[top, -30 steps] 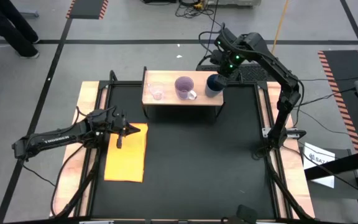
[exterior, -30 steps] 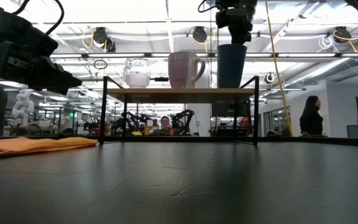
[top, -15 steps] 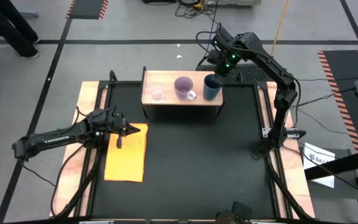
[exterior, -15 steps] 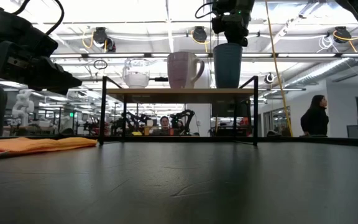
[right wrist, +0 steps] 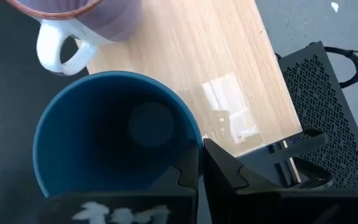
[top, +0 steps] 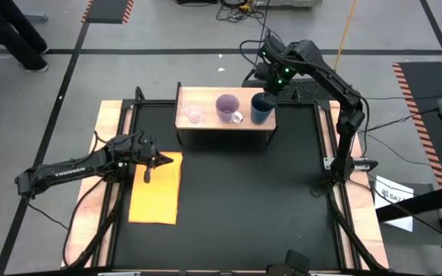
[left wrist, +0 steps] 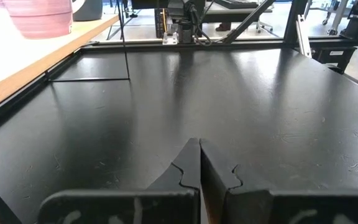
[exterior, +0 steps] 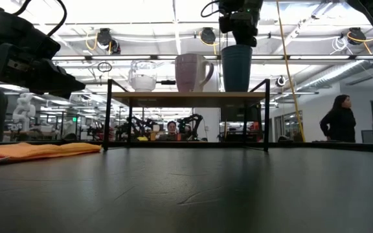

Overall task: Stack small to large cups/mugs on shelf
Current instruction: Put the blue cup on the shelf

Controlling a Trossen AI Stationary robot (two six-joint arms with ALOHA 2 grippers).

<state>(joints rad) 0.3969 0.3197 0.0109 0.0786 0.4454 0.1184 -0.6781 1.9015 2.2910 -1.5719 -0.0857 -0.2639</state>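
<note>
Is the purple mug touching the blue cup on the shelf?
Apart. The low view shows a clear gap between the purple mug and the blue cup on the shelf.

shelf [top: 209,121]: small light-wood board on thin black metal legs, standing at the far middle of the table; carries all three vessels in a row.
glass cup [top: 192,115]: tiny, clear, upright, at the shelf's left end, apart from the mug.
purple mug [top: 227,106]: mid-sized, light purple, brownish rim, pale handle turned toward the teal cup; upright, middle of the shelf.
teal cup [top: 262,108]: dark teal-blue, tallest, no handle seen, open and empty inside; upright at the shelf's right end, just beside the mug's handle.
</note>
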